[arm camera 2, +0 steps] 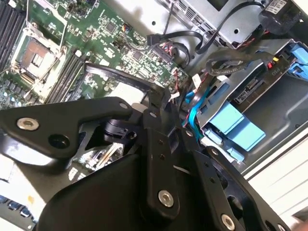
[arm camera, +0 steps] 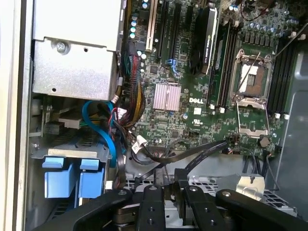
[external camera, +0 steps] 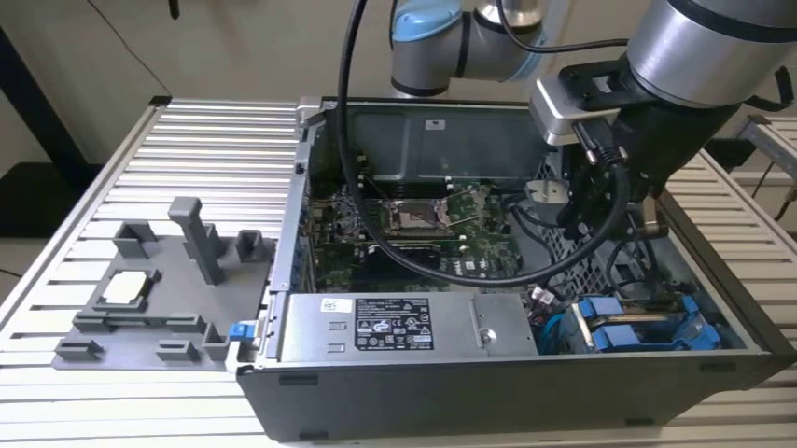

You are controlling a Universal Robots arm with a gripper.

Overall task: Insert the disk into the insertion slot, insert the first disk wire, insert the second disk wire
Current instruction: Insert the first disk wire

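The disk [external camera: 637, 327] lies in its bright blue carrier inside the insertion slot [external camera: 734, 322] at the front corner of the open PC case, on the exterior view's right. Its blue tabs also show in both wrist views [arm camera: 71, 177] [arm camera 2: 235, 124], with a blue wire [arm camera: 102, 130] and dark wires curling beside them. My gripper [external camera: 585, 210] hangs above the case's perforated cage, off to one side of the disk and apart from it. Its black linkage [arm camera: 172, 193] [arm camera 2: 154, 103] converges to a point and is slightly open, with nothing seen between the fingers.
A green motherboard [external camera: 424, 224] with an open processor socket fills the case's middle. A grey power supply [external camera: 398, 327] sits at the front. A thick black cable [external camera: 436, 271] loops from the arm over the case. A grey fixture tray [external camera: 162, 280] stands on the slatted table.
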